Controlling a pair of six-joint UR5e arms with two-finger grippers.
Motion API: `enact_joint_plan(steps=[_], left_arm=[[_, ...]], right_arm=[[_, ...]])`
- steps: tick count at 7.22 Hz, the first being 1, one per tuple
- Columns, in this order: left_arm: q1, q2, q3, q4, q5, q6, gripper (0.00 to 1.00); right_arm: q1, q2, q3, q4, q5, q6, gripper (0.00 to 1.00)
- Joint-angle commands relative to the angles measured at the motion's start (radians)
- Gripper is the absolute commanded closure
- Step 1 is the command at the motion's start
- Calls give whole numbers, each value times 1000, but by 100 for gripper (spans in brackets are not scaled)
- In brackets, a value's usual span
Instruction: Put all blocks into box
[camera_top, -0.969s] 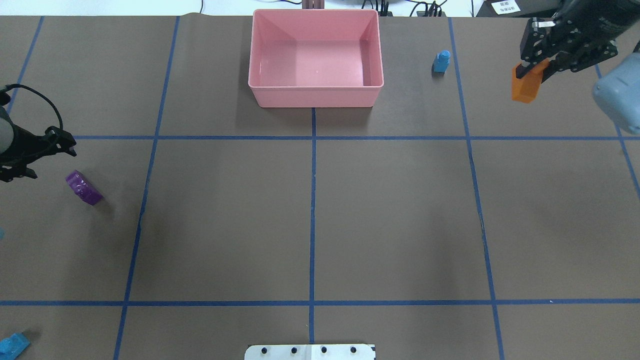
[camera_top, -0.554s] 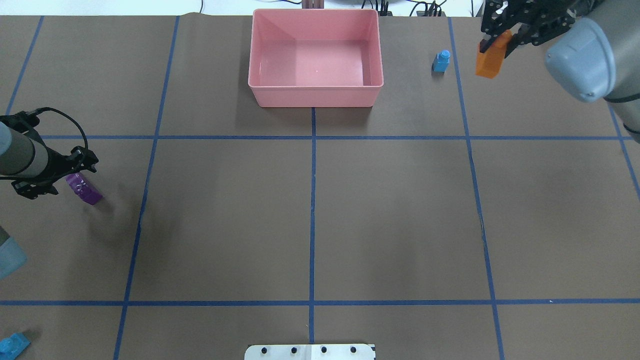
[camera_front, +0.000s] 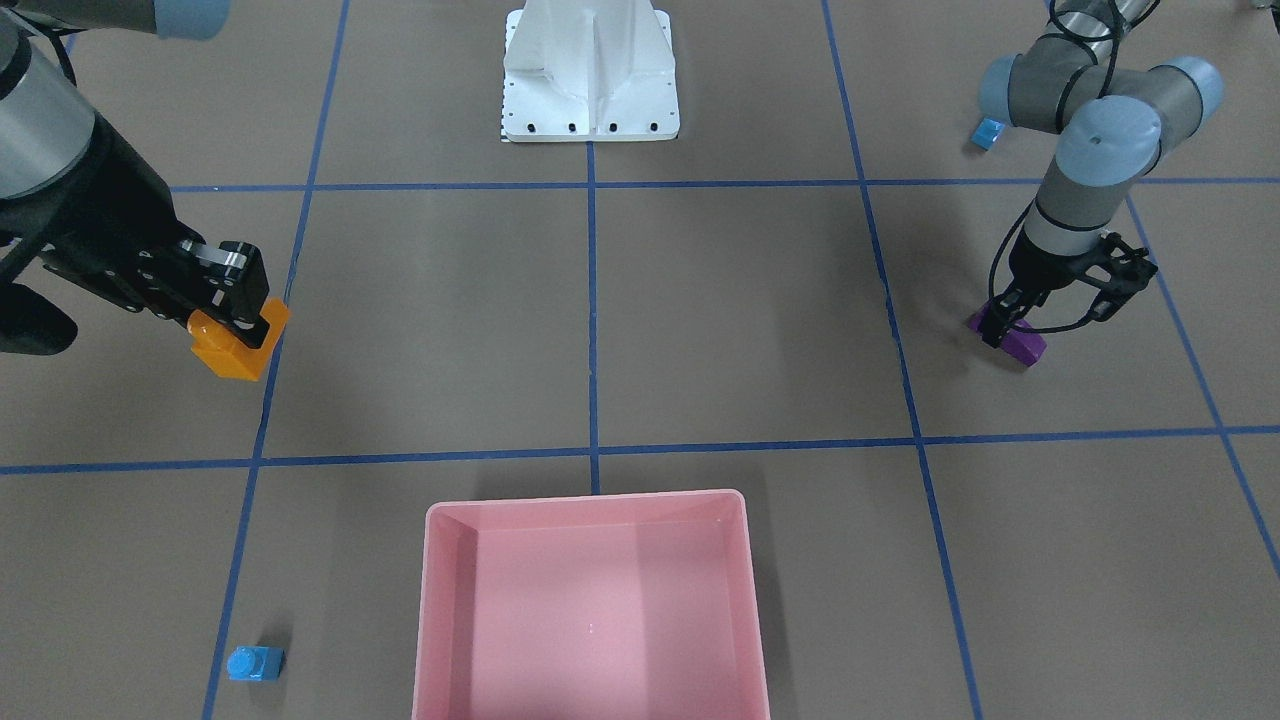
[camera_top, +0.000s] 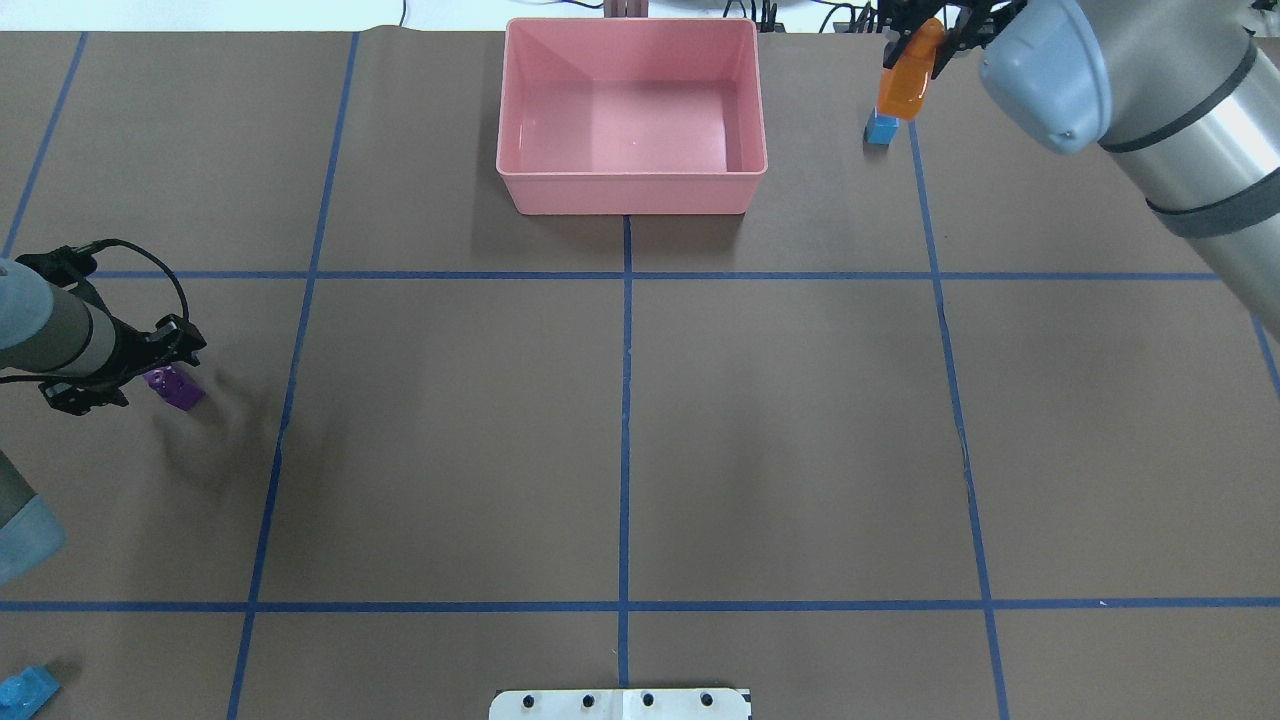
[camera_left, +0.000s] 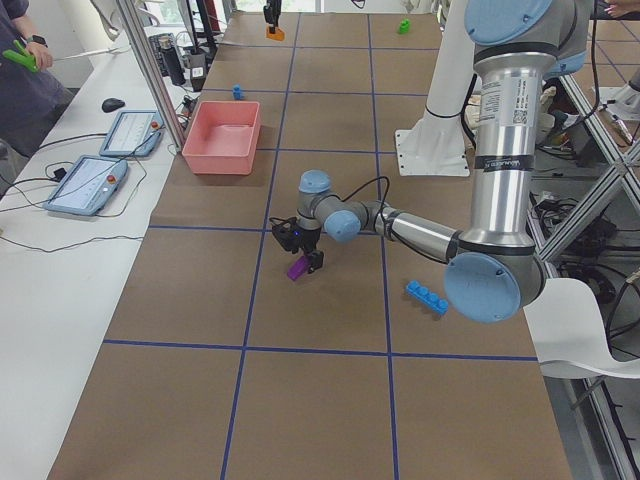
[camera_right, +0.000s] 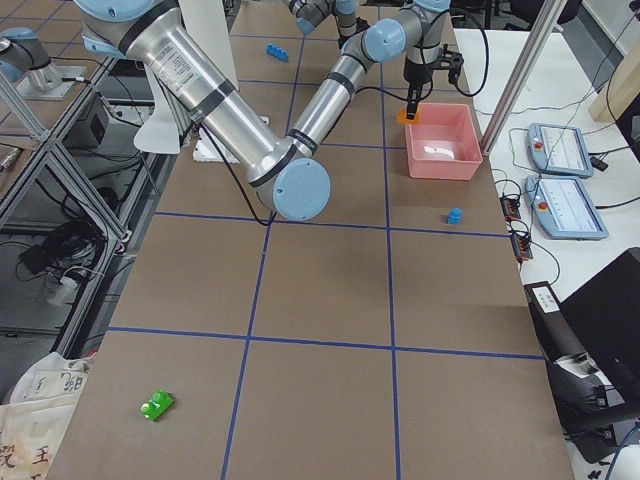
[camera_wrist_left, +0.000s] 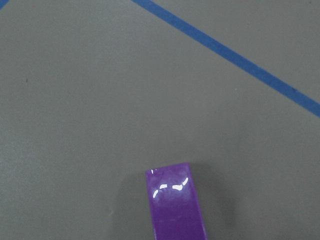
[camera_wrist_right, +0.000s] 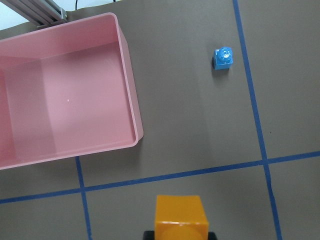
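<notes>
My right gripper (camera_top: 912, 50) is shut on the orange block (camera_top: 903, 85) and holds it in the air, just above the small blue block (camera_top: 881, 128) in the overhead view. The pink box (camera_top: 630, 195) stands empty to their left. My left gripper (camera_front: 1005, 325) is open and low over the purple block (camera_front: 1025, 345), which lies on the table. The left wrist view shows only the purple block (camera_wrist_left: 176, 205), no fingers. The long blue block (camera_top: 25, 688) lies near my left arm's base. The green block (camera_right: 157, 405) lies far off on my right.
The white robot base (camera_front: 590, 70) stands at the table's near middle. A side bench with two tablets (camera_left: 125, 130) and a person (camera_left: 20, 70) runs beyond the box. Blue tape lines grid the brown table (camera_top: 800, 430).
My right gripper carried the orange block left and farther away, from the right edge to above the small blue block. My left gripper moved right and down onto the purple block.
</notes>
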Motion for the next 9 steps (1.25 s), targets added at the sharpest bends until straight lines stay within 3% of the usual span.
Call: enact_joint_plan(steps=[1, 2, 4, 5, 7, 9], left_arm=[[6, -2, 5, -1, 5, 1, 63], [6, -2, 2, -1, 2, 1, 100], [1, 5, -39, 5, -21, 12, 100], [-10, 10, -79, 11, -84, 12, 100], [-36, -2, -96, 14, -110, 13, 100], [-113, -31, -104, 16, -181, 13, 100]], right_arm=[[-23, 77, -86, 15, -42, -1, 100], [-29, 79, -91, 77, -65, 2, 100], [-39, 99, -194, 210, -93, 12, 100], [-48, 152, -320, 310, -108, 28, 100], [-77, 260, -599, 538, -159, 55, 100], [-112, 297, -777, 729, -222, 58, 100]])
